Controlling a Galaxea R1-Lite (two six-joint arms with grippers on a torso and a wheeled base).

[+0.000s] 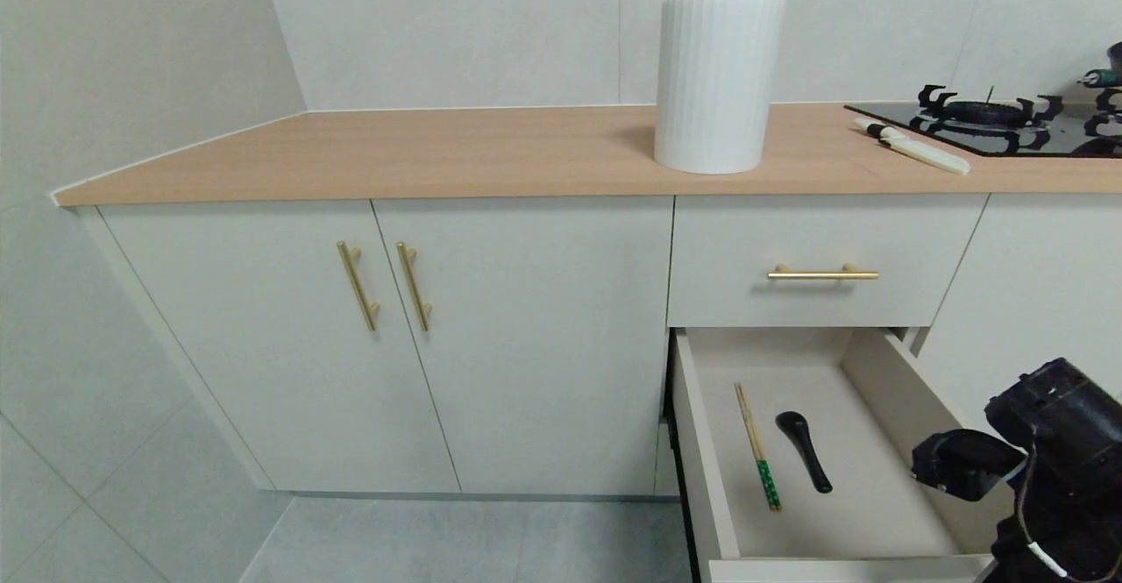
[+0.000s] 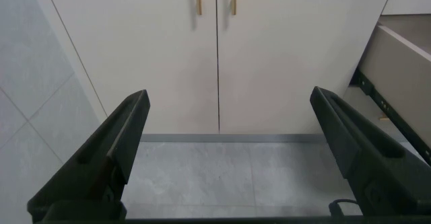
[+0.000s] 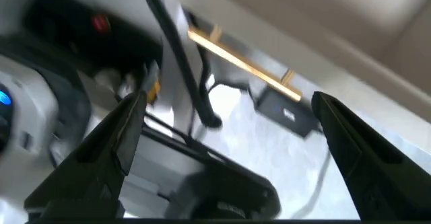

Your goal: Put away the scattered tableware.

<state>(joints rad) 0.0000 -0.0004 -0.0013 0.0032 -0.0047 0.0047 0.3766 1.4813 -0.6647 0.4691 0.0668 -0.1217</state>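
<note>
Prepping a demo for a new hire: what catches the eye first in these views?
The open lower drawer, at the cabinet's lower right, holding green-tipped chopsticks and a black spoon side by side. Next, the tall white ribbed container on the wooden countertop, and a pale knife lying at the stove edge on the far right.

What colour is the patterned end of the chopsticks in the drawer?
The chopsticks end in green with pale dots; see the head view.

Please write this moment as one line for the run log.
drawer open | chopsticks, black spoon inside | white utensil on counter | left gripper open | right gripper open
</note>
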